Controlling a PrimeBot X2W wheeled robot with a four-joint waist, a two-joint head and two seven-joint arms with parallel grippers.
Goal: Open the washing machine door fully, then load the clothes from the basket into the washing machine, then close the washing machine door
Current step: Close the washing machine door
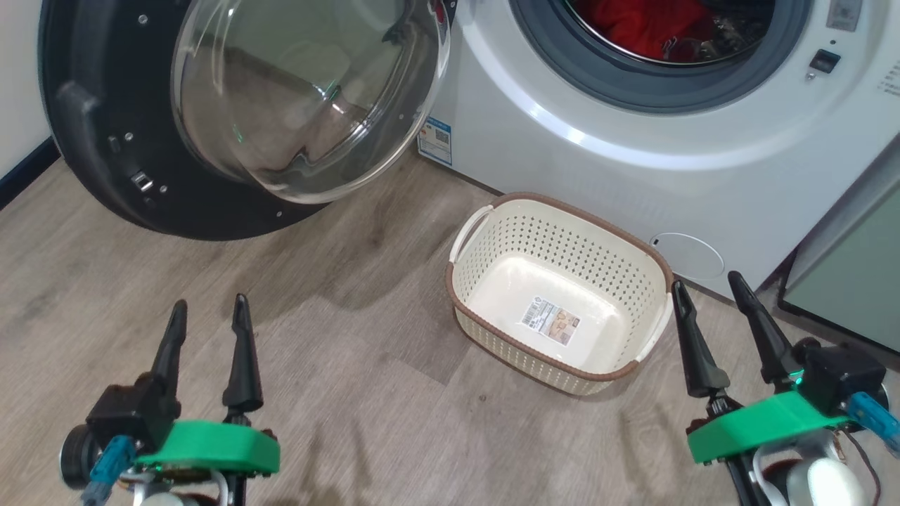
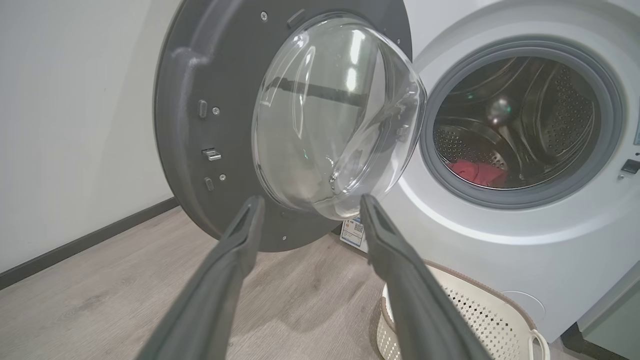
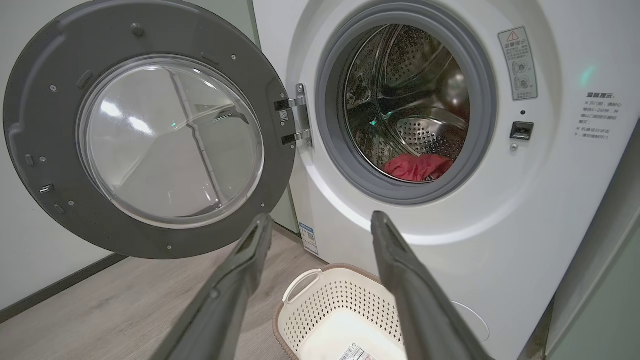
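The white washing machine (image 1: 633, 147) has its door (image 1: 119, 140) swung wide open to the left, glass bowl (image 1: 302, 98) facing out. Red clothes (image 1: 647, 24) lie inside the drum, also seen as clothes (image 3: 417, 166) and clothes (image 2: 475, 172). The cream basket (image 1: 485, 232) sits on the floor before the machine with just a label on its floor. My left gripper (image 1: 207, 309) hovers open at the lower left, well short of the door. My right gripper (image 1: 706, 284) is open just right of the basket. Both hold nothing.
A pale green cabinet (image 1: 851, 274) stands right of the machine. A white wall with dark skirting (image 1: 21, 172) runs behind the door at left. Wood floor (image 1: 337, 351) stretches between my grippers.
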